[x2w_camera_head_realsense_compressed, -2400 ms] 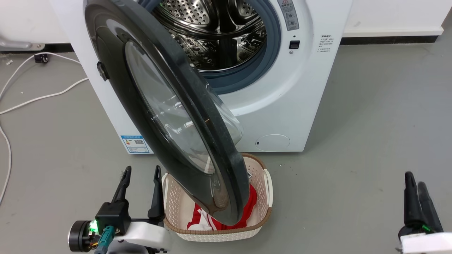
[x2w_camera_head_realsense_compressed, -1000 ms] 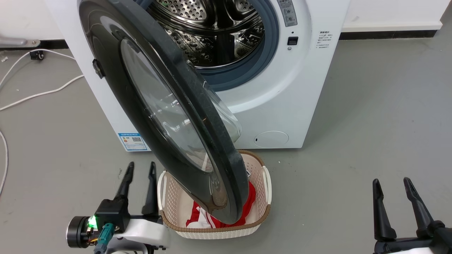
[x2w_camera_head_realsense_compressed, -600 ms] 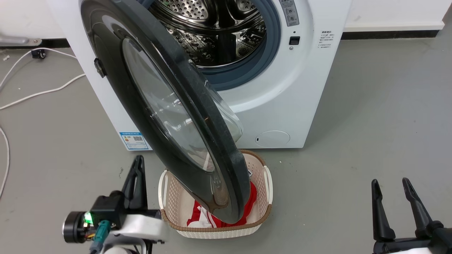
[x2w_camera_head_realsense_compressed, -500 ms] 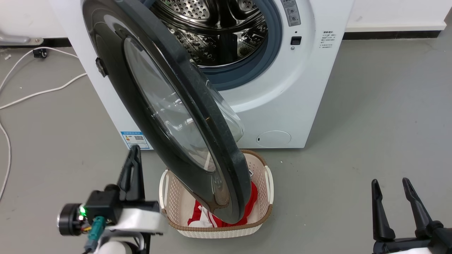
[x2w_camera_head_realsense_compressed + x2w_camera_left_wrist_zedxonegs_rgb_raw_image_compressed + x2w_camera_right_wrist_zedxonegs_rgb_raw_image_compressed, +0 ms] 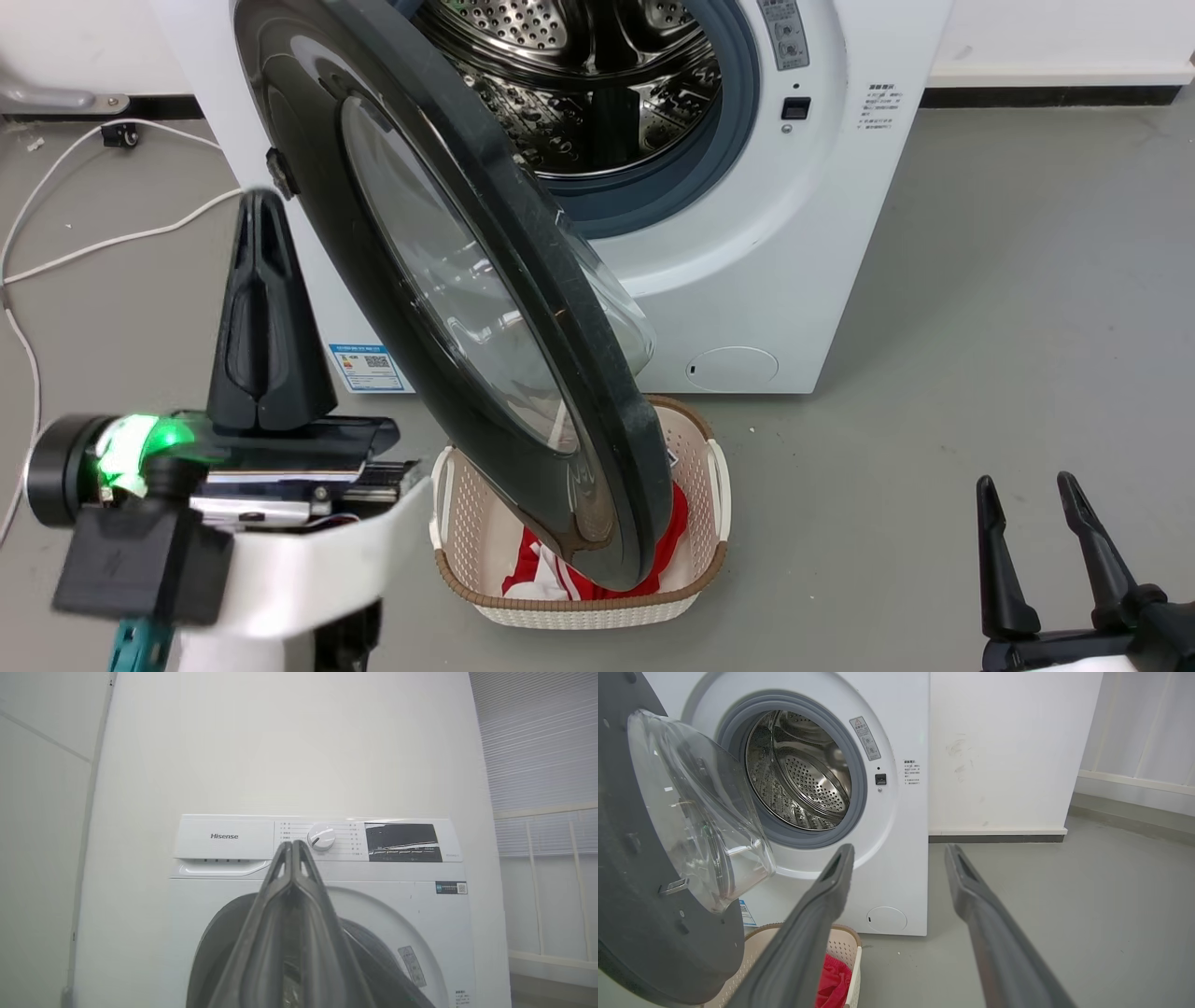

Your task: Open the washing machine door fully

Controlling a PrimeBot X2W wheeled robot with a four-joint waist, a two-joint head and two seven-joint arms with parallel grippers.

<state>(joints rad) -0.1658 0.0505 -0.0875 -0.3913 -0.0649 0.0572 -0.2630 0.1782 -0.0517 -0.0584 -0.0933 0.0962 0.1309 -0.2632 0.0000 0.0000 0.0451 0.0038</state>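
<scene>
The washing machine door (image 5: 448, 280), a round black-rimmed door with a bulging clear glass bowl, stands partly swung out from the white machine (image 5: 794, 280). Its lower edge hangs over a basket. My left gripper (image 5: 260, 198) is shut on nothing and raised upright just left of the door's outer face, near the hinge side; contact cannot be told. In the left wrist view its fingers (image 5: 292, 843) are pressed together, pointing at the control panel. My right gripper (image 5: 1024, 485) stands open at the lower right, far from the door (image 5: 691, 812), and is seen again as the right gripper (image 5: 900, 851).
The steel drum mouth (image 5: 597, 84) with its grey-blue rubber ring lies open behind the door. A cream basket (image 5: 691, 579) with red cloth (image 5: 667, 541) sits on the floor under the door. White cables (image 5: 112, 238) run across the grey floor at left.
My left gripper has shut and risen from beside the basket to beside the door's outer face. The right gripper, already open 2.4 s ago, now stands open and still. The camera shifted slightly.
</scene>
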